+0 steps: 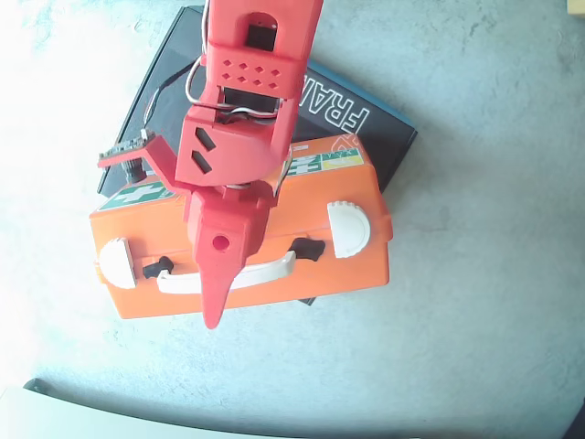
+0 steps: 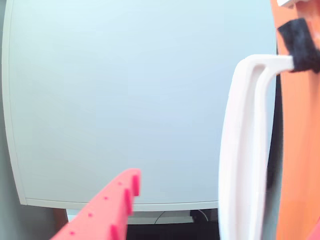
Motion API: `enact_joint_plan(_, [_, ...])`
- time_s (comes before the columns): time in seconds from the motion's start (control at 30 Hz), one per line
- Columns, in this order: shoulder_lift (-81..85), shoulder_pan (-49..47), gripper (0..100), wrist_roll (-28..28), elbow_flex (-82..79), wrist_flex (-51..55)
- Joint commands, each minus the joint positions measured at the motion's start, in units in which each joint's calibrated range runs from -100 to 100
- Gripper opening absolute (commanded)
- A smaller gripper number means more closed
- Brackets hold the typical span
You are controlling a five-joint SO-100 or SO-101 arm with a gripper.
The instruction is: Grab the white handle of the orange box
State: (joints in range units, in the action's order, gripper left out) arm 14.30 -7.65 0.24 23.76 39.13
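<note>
- The white handle (image 1: pixel 260 272) sits in the lower middle of the overhead view, a thin curved bar running along the near face of the orange box (image 1: pixel 302 238), pinned to black pivots (image 1: pixel 309 248) at both ends.
- In the wrist view the same handle (image 2: pixel 245 150) stands as a tall white bar on the right side, one black pivot (image 2: pixel 300 45) at the upper right.
- The red gripper (image 1: pixel 214 306) crosses the handle from above in the overhead view, its pointed tip past the bar's lower edge.
- Jaws look parted: in the wrist view one toothed red finger (image 2: pixel 107 210) sits at lower left, well apart from the handle.
- Two rounded white latches (image 1: pixel 348 227) flank the handle.
- A flat black box (image 1: pixel 366 123) lies under the orange one, on a grey table (image 1: pixel 484 274).
</note>
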Motion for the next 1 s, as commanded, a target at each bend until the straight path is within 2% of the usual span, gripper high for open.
enact_joint_plan(0.0, [-5.2,-0.1,47,0.1,0.6,-0.8])
enact_joint_plan(0.17, [-6.8,1.0,47,0.2,0.0,-7.2])
enact_joint_plan(0.33, [-8.2,4.7,44,0.2,0.8,-9.0])
enact_joint_plan(0.5, [-9.8,8.1,35,0.2,0.0,-12.3])
enact_joint_plan(0.63, [-11.1,10.7,26,0.2,-0.2,-20.9])
enact_joint_plan(0.67, [-11.1,11.0,22,0.2,-0.9,-23.1])
enact_joint_plan(0.77, [-10.5,11.1,1,0.2,-4.6,-31.9])
enact_joint_plan(0.83, [-10.4,11.2,3,0.2,-5.9,-35.0])
enact_joint_plan(0.97, [-10.2,11.1,1,1.5,-9.6,-34.8])
